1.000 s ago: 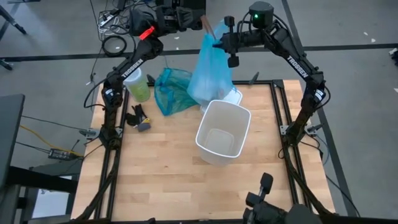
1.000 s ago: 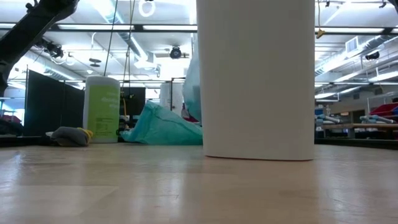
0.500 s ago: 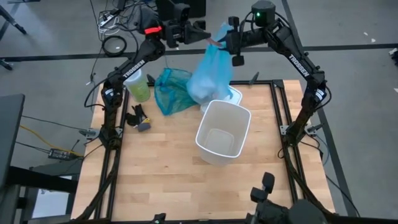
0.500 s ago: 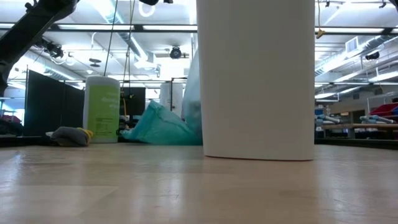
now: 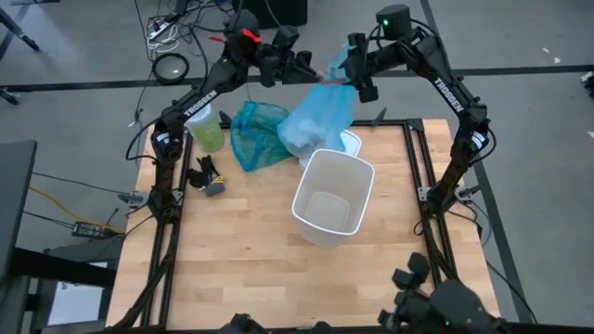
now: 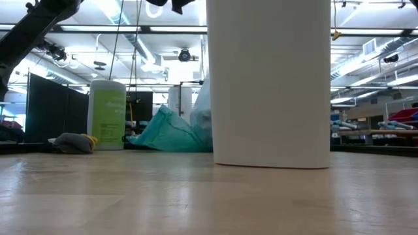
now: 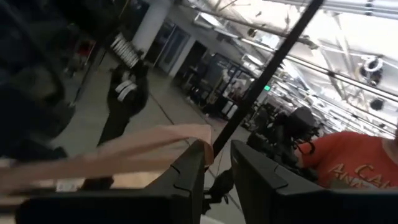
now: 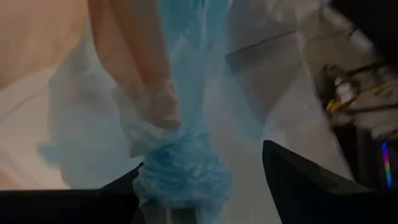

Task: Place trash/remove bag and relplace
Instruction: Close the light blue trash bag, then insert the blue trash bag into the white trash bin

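The light-blue bag [image 5: 316, 119] has sagged lower behind the white bin [image 5: 332, 197] on the table [image 5: 241, 260] (low view shows only a sliver). Right claw [image 8: 205, 186] is letting go of its bunched neck; left claw [image 7: 216, 163] is slightly open, a tan strap against one finger.

Bright ceiling lights, soft shadows, blurred wrist views

Site type: robotics lab / open industrial workspace. Evidence: light wood-plank table [image 5: 241, 250] w/ black metal frame on grey concrete floor; coiled black cables [image 5: 172, 67]; exposed silver ceiling ducts [image 6: 140, 46] & strip lights; dark partition panels [image 6: 49, 104]; far workbenches [image 6: 372, 134].
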